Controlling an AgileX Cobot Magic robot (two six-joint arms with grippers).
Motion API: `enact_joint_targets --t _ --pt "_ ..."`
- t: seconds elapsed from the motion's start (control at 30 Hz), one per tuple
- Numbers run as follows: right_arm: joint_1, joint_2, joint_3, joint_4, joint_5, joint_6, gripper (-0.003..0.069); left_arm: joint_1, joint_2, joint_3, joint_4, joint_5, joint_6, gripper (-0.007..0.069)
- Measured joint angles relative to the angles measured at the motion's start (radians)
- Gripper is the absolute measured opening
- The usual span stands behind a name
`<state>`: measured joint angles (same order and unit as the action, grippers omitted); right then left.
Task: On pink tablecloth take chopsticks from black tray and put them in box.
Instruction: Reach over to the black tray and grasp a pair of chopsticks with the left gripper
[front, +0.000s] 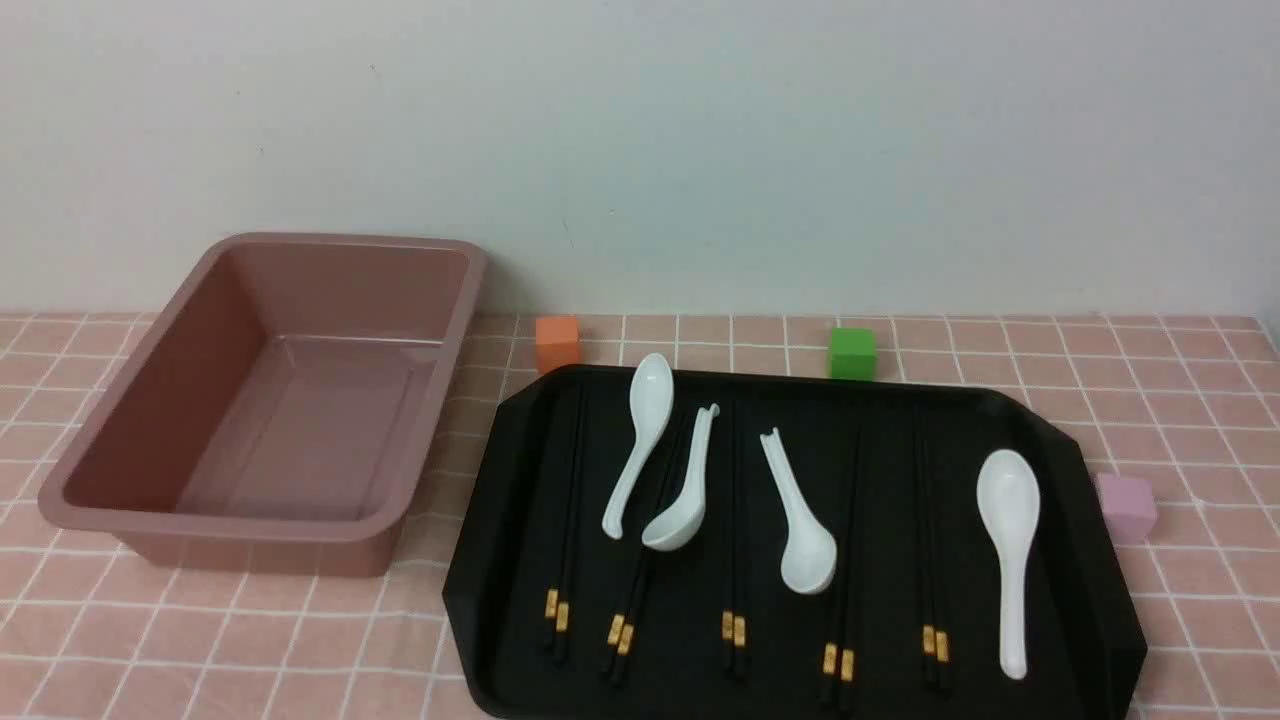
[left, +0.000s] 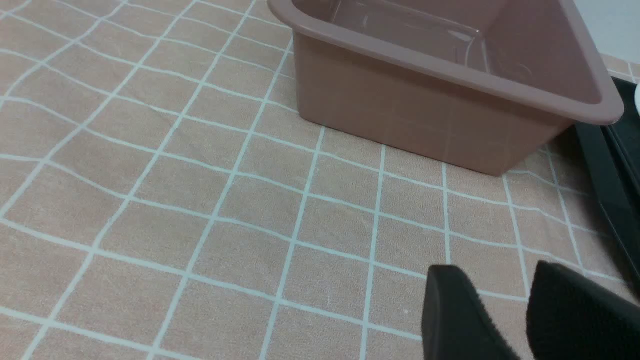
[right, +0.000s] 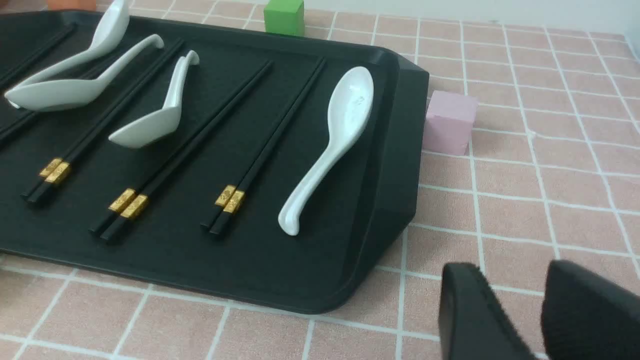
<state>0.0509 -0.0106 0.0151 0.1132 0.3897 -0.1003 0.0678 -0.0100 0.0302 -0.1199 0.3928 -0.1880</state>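
Several pairs of black chopsticks (front: 565, 520) with gold bands lie side by side on the black tray (front: 470, 560), among white soup spoons (front: 1008, 550). The dusty-pink box (front: 250, 545) stands empty to the tray's left on the pink tablecloth (front: 200, 640). Neither gripper shows in the front view. My left gripper (left: 495, 272) is open and empty above bare cloth, short of the box's near wall (left: 410, 115). My right gripper (right: 512, 270) is open and empty above cloth beside the tray's right corner (right: 390, 175), apart from the nearest chopsticks (right: 260, 150).
An orange cube (front: 557, 343) and a green cube (front: 852, 352) sit behind the tray. A pale pink cube (front: 1127, 507) sits against the tray's right side. A wall closes the back. One spoon (front: 680, 490) lies across a chopstick pair.
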Motion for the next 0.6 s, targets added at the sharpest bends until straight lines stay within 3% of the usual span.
enact_joint_targets --t 0.6 --pt "0.000 0.000 0.000 0.000 0.000 0.000 0.0240 0.000 0.000 0.000 -0.046 -0.028 0.000 0.0239"
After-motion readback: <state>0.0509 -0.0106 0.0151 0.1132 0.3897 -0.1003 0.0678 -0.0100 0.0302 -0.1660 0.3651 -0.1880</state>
